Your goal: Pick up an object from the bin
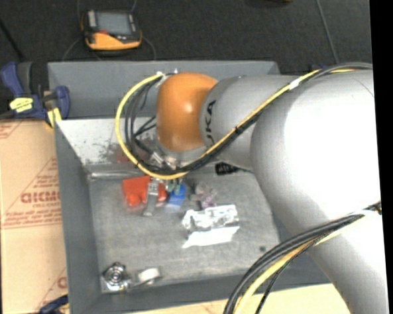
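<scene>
In metal bin (122, 247), crumpled silvery wrapper (210, 224).

Your arm (316, 152) is built of broad, rounded links in smooth silver-grey with a soft sheen. At its wrist you see a glossy orange dome cover (181, 117). Beside it, black KUKA lettering (210, 122) runs across the grey shell, partly cut off by the curve. A yellow cable (123, 114) loops round the orange cover and runs on along the grey link, paired with thin black cables (136, 131). More yellow and black cabling (276, 261) curves across the big link at the view's bottom. Your end effector (156, 196), under the cover, is a small cluster of dark and bare-metal parts.
</scene>
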Controlling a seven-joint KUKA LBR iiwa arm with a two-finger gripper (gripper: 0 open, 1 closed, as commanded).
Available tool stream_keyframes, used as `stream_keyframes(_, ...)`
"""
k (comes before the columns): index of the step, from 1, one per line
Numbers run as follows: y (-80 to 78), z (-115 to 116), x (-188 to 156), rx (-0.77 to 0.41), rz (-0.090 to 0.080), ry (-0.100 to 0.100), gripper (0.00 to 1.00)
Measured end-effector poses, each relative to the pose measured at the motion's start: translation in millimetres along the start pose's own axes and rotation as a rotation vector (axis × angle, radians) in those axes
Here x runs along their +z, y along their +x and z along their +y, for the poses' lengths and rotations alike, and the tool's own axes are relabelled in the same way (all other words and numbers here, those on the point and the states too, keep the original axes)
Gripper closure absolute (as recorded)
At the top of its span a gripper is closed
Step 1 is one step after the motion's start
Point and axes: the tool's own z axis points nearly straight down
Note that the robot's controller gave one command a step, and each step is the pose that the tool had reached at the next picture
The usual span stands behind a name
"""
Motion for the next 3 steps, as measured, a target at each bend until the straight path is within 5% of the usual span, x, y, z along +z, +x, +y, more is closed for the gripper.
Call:
stream_keyframes(1,0.0,0.1,0.0,0.001,0.000,-0.001,1.00)
stream_keyframes(3,-5.3,0.3,-90.8,0.005,-0.005,-0.005,1.00)
